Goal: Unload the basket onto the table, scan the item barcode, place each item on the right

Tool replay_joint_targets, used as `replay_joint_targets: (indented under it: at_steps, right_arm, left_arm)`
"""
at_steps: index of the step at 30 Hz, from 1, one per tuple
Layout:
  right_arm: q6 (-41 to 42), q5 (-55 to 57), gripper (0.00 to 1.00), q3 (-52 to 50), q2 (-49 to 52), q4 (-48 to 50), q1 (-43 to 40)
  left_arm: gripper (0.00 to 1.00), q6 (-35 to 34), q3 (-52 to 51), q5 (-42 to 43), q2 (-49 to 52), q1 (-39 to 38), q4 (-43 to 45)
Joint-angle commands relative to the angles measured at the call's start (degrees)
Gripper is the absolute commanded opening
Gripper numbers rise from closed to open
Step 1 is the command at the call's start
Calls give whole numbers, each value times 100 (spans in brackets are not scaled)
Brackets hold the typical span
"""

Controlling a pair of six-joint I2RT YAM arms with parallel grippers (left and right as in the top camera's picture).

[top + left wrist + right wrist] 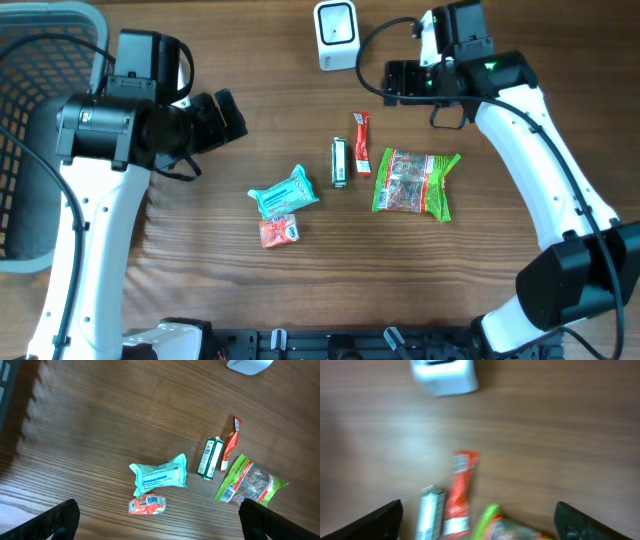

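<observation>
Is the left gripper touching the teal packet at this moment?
Apart. The overhead view shows the left gripper up and to the left of the teal packet, with bare table between them.

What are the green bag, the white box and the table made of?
Green bag: thin shiny plastic film, crinkled, with a see-through middle. White box: probably hard smooth plastic, rounded corners. Table: wood or wood-look surface, brown with grain lines.

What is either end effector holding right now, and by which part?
Nothing is held. The left end effector and the right end effector are both open and empty.
</observation>
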Motion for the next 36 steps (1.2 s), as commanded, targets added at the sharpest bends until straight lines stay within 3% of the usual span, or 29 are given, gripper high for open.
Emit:
replay_joint_targets:
  at_steps: [1,3,5,8,10,16,19,24,31,33,36]
  right_arm:
    - [-343,-1731,67,-15,-26,-372,221]
    - [-350,-1711,57,-22,-26,-868,501]
    - [-472,-1681,54,-125,-26,-1071,997]
    - [-415,-1394,56,-352,-26,-1102,1609]
    - [46,-957,59,-551,-24,-1088,1980]
    - [304,-931,60,-1392,-24,-409,2763]
    - [267,-763,64,-1847,-24,223,3156]
    - [-503,-610,64,-2144,31,651,3681]
    - [7,468,65,-1843,-166,481,3224]
    - [-2,468,77,-1598,-275,361,2809]
    - [-2,466,82,-1530,-282,297,2256]
  left_arm:
    - [100,-4,31,-55,2,37,15]
    - [100,-4,31,-55,2,37,15]
    - [100,-4,31,-55,2,37,15]
    - [100,-4,31,-55,2,37,15]
    - [100,-4,31,-55,2,37,15]
    - [100,-4,31,-55,2,37,15]
    - [100,-4,31,-55,2,37,15]
    - [100,-4,31,-57,2,37,15]
    - [100,-4,31,-55,2,37,15]
    - [100,-4,31,-57,2,37,15]
    - [100,-4,31,-55,2,37,15]
